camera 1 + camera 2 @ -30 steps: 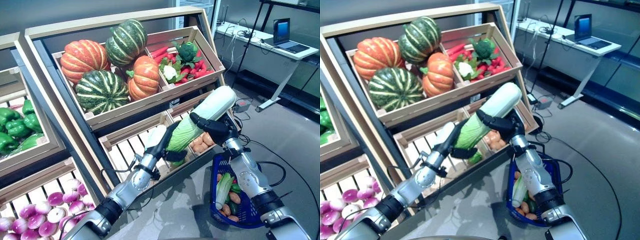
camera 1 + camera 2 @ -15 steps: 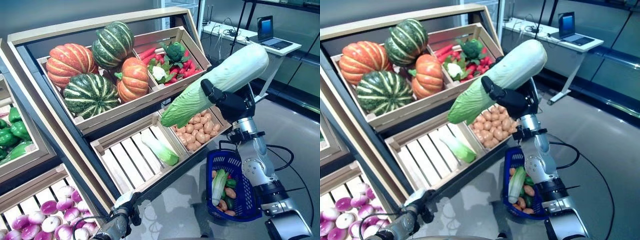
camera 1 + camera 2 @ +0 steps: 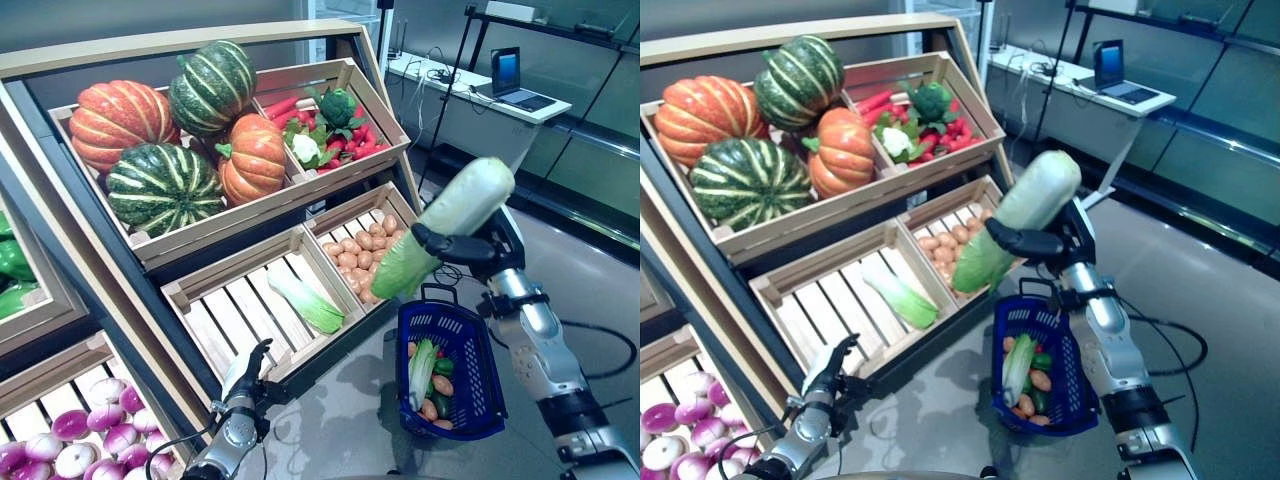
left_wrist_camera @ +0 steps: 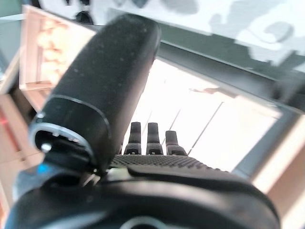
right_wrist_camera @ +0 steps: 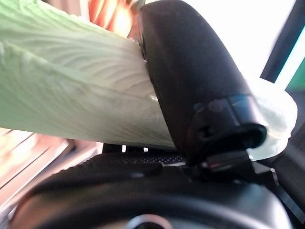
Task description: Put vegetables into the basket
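My right hand (image 3: 468,247) is shut on a long pale green cabbage (image 3: 450,229), tilted with its leafy end down, held above the far rim of the blue basket (image 3: 480,372). In the right wrist view the thumb (image 5: 190,81) curls over the cabbage (image 5: 71,95). The basket stands on the floor and holds a smaller green-white cabbage (image 3: 421,368), small brown potatoes and a green vegetable. My left hand (image 3: 243,375) is low by the stand's front edge, fingers straight and empty; it also shows in the left wrist view (image 4: 147,138).
The wooden vegetable stand (image 3: 230,225) with slanted crates stands to the left of the basket. A slatted crate (image 3: 250,305) lies just beyond my left hand. A desk with a laptop (image 3: 510,75) stands at the back right. Grey floor lies around the basket.
My right hand has carried the cabbage to the right, over the basket. My left hand has let go of it, dropped low by the stand and then stretched its fingers up. The camera has shifted.
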### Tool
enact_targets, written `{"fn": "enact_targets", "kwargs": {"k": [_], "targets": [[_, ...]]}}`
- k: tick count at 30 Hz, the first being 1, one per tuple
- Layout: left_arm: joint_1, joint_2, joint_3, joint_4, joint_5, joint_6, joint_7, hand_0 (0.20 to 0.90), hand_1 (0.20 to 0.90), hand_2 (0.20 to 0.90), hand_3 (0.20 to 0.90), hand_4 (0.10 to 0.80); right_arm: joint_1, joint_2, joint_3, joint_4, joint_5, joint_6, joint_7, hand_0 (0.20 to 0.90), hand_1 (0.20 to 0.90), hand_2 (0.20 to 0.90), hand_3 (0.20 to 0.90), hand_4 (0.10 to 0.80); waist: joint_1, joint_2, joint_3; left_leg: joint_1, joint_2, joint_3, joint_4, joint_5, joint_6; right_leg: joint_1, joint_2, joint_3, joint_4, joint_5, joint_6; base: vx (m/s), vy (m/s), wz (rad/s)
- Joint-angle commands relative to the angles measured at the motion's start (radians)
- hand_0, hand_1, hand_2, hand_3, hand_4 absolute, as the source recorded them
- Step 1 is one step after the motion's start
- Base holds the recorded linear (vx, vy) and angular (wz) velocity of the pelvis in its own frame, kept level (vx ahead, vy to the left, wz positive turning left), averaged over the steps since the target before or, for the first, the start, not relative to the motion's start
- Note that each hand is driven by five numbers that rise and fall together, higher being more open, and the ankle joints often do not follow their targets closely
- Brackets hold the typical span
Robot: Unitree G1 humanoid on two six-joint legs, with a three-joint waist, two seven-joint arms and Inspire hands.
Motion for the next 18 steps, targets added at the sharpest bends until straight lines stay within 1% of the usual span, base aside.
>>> {"fn": "enact_targets", "kwargs": {"k": [1,2,3,4,5,6,7,8,9,10,11,13,14,16,17,18], "targets": [[-0.044,0.051,0.045,-0.047,-0.033,-0.108,0.049,0.900,0.900,0.900,0.900,0.800,-0.104,-0.033,-0.146,-0.026,0.025,-0.096,-0.051,0.300,0.300,0.300,0.300,0.400,-0.022,-0.015,0.002,-0.019,0.014,0.010,0.002,-0.046,-0.007,0.036,-0.047,-0.030,0.002,-0.017,0.051,-0.113,-0.148,-0.24],[-0.039,0.054,0.055,-0.057,-0.048,-0.097,0.052,0.900,0.900,0.900,0.900,0.800,-0.121,-0.034,-0.146,0.002,0.020,-0.108,-0.062,0.300,0.300,0.300,0.300,0.400,-0.007,-0.015,0.004,-0.025,0.027,0.043,0.002,-0.037,-0.018,0.028,-0.074,-0.105,0.002,-0.003,0.064,-0.130,-0.123,-0.25],[-0.040,0.056,0.057,-0.057,-0.055,-0.097,0.056,0.900,0.900,0.900,0.900,0.800,-0.135,-0.033,-0.142,0.015,0.019,-0.112,-0.060,0.300,0.300,0.300,0.300,0.400,-0.001,-0.014,0.005,-0.027,0.030,0.055,0.002,-0.034,-0.021,0.027,-0.082,-0.129,0.002,0.002,0.067,-0.211,-0.176,-0.46],[-0.045,0.060,0.062,-0.055,-0.073,-0.097,0.061,0.900,0.900,0.900,0.900,0.800,-0.177,-0.032,-0.126,0.052,0.008,-0.122,-0.070,0.300,0.300,0.300,0.300,0.400,0.014,-0.013,0.007,-0.030,0.037,0.089,0.002,-0.027,-0.026,0.023,-0.101,-0.188,0.002,0.013,0.073,-0.186,-0.142,-0.81],[-0.055,0.063,0.069,-0.053,-0.089,-0.094,0.067,0.900,0.900,0.900,0.900,0.800,-0.229,-0.033,-0.104,0.095,-0.015,-0.129,-0.089,0.300,0.300,0.300,0.300,0.400,0.028,-0.011,0.013,-0.025,0.043,0.119,0.002,-0.025,-0.029,0.023,-0.109,-0.229,0.002,0.020,0.077,-0.197,-0.230,-1.21],[-0.069,0.064,0.071,-0.053,-0.139,-0.086,0.066,0.900,0.900,0.900,0.900,0.800,-0.288,-0.046,-0.067,0.147,-0.043,-0.133,-0.134,0.300,0.300,0.300,0.300,0.400,0.034,-0.010,0.024,-0.019,0.041,0.133,0.006,-0.024,-0.024,0.014,-0.102,-0.219,0.002,0.017,0.068,-0.107,-0.179,-1.16],[-0.071,0.063,0.073,-0.053,-0.143,-0.085,0.064,0.900,0.900,0.900,0.900,0.800,-0.294,-0.048,-0.061,0.153,-0.047,-0.133,-0.138,0.300,0.300,0.300,0.300,0.400,0.034,-0.009,0.026,-0.018,0.041,0.134,0.008,-0.024,-0.023,0.013,-0.101,-0.216,0.002,0.016,0.066,-0.033,-0.187,-1.04],[-0.080,0.058,0.080,-0.050,-0.170,-0.085,0.061,0.900,0.900,0.900,0.900,0.800,-0.314,-0.055,-0.039,0.182,-0.060,-0.131,-0.144,0.300,0.300,0.300,0.300,0.400,0.035,-0.011,0.032,-0.013,0.042,0.138,0.027,-0.025,-0.023,0.013,-0.094,-0.205,0.002,0.011,0.054,0.023,-0.163,-0.82],[-0.087,0.051,0.091,-0.043,-0.183,-0.097,0.068,0.900,0.900,0.900,0.900,0.800,-0.329,-0.063,-0.014,0.211,-0.073,-0.128,-0.140,0.300,0.300,0.300,0.300,0.400,0.035,-0.017,0.039,-0.026,0.054,0.141,0.097,-0.043,-0.027,0.015,-0.086,-0.193,0.002,0.005,0.036,0.055,-0.288,-0.88],[-0.093,0.041,0.105,-0.049,-0.205,-0.115,0.077,0.900,0.900,0.900,0.900,0.800,-0.342,-0.073,0.028,0.235,-0.098,-0.122,-0.151,0.300,0.300,0.300,0.300,0.400,0.043,-0.030,0.061,-0.100,0.083,0.111,0.285,-0.041,-0.048,0.022,-0.075,-0.168,0.002,0.000,0.007,0.060,-0.275,-0.63],[-0.092,0.039,0.111,-0.061,-0.221,-0.125,0.074,0.900,0.900,0.900,0.900,0.800,-0.343,-0.080,0.042,0.244,-0.104,-0.118,-0.155,0.300,0.300,0.300,0.300,0.400,0.049,-0.033,0.077,-0.149,0.095,0.078,0.398,-0.032,-0.061,0.027,-0.069,-0.156,0.002,-0.004,-0.008,0.049,-0.207,-0.42],[-0.086,0.037,0.118,-0.092,-0.235,-0.137,0.065,0.900,0.900,0.900,0.900,0.800,-0.343,-0.089,0.055,0.259,-0.121,-0.115,-0.176,0.300,0.300,0.300,0.300,0.400,0.061,-0.032,0.099,-0.211,0.103,0.037,0.485,-0.015,-0.074,0.040,-0.063,-0.144,0.002,-0.008,-0.021,0.054,-0.036,-0.25],[-0.077,0.034,0.115,-0.129,-0.231,-0.142,0.057,0.900,0.900,0.900,0.900,0.800,-0.343,-0.090,0.059,0.289,-0.128,-0.116,-0.193,0.300,0.300,0.300,0.300,0.400,0.076,-0.031,0.112,-0.244,0.088,0.010,0.468,-0.001,-0.072,0.056,-0.067,-0.137,0.002,-0.012,-0.022,0.103,0.044,-0.19],[-0.063,0.032,0.107,-0.164,-0.225,-0.138,0.050,0.900,0.900,0.900,0.900,0.800,-0.350,-0.082,0.066,0.317,-0.147,-0.113,-0.221,0.300,0.300,0.300,0.300,0.400,0.095,-0.022,0.119,-0.246,0.077,-0.001,0.390,0.014,-0.071,0.081,-0.069,-0.136,0.002,-0.022,-0.011,0.145,0.104,-0.15],[-0.057,0.030,0.102,-0.175,-0.220,-0.140,0.045,0.900,0.900,0.900,0.900,0.800,-0.354,-0.079,0.070,0.326,-0.154,-0.107,-0.238,0.300,0.300,0.300,0.300,0.400,0.102,-0.017,0.119,-0.247,0.078,-0.003,0.353,0.022,-0.069,0.091,-0.069,-0.137,0.002,-0.028,-0.007,0.206,0.216,-0.22],[-0.055,0.040,0.079,-0.217,-0.233,-0.125,0.042,0.900,0.900,0.900,0.900,0.800,-0.374,-0.078,0.081,0.342,-0.166,-0.093,-0.273,0.300,0.300,0.300,0.300,0.400,0.125,-0.001,0.117,-0.260,0.080,-0.017,0.203,0.058,-0.071,0.114,-0.070,-0.140,0.002,-0.045,0.009,0.174,0.209,-0.16]]}}
